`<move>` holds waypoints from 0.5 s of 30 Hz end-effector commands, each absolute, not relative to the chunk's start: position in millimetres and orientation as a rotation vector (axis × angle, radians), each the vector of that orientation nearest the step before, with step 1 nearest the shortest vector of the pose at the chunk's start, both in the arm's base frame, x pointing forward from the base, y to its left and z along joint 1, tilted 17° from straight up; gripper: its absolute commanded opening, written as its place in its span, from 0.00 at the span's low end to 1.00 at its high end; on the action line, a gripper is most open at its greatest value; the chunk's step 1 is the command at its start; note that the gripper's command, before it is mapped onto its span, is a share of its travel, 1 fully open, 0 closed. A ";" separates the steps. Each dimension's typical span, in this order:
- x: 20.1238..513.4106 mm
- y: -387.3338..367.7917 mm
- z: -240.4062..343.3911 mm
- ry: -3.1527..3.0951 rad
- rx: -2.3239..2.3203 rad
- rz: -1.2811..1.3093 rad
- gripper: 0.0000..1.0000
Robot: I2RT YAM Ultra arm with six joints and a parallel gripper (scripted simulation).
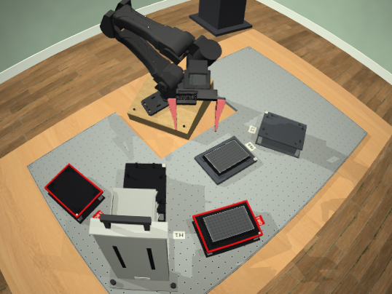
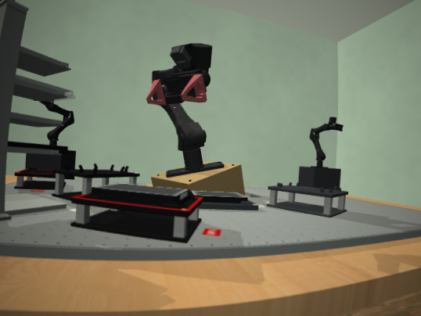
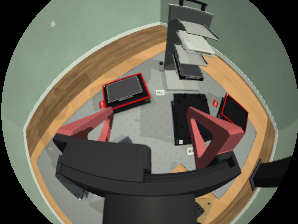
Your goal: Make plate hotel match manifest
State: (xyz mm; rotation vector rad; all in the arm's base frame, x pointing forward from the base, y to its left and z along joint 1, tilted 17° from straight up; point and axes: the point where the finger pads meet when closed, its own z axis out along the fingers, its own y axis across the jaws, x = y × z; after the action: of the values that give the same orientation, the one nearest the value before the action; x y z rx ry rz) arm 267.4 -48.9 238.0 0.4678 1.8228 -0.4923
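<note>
My gripper [image 1: 196, 127] with pink fingers is open and empty, high above the wooden arm base; it also shows in the side view [image 2: 176, 91]. The plate hotel H1 [image 1: 135, 233] stands at the front left, and its shelves show at the left edge of the side view [image 2: 23, 98] and far off in the wrist view [image 3: 189, 43]. I cannot tell what its slots hold. A grey well plate [image 1: 227, 223] lies in the red-edged quarantine nest at the front right. A second grey plate [image 1: 227, 156] lies on the low nest in the middle. The landing nest L1 [image 1: 282, 132] carries no plate.
A second red-edged quarantine nest [image 1: 73, 189] at the left holds no plate. A black nest [image 1: 145, 176] with no plate stands just behind the hotel. A dark pedestal [image 1: 222, 14] stands beyond the deck.
</note>
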 end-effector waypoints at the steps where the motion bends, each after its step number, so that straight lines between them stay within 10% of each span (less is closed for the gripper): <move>1: 268.4 -55.7 250.9 1.796 0.433 -0.496 1.00; 15: 259.1 -93.8 259.2 1.794 0.432 -0.498 1.00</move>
State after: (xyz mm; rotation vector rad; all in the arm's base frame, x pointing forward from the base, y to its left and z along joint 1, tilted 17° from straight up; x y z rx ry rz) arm 256.0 -97.4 256.5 0.4807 1.7859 -0.5256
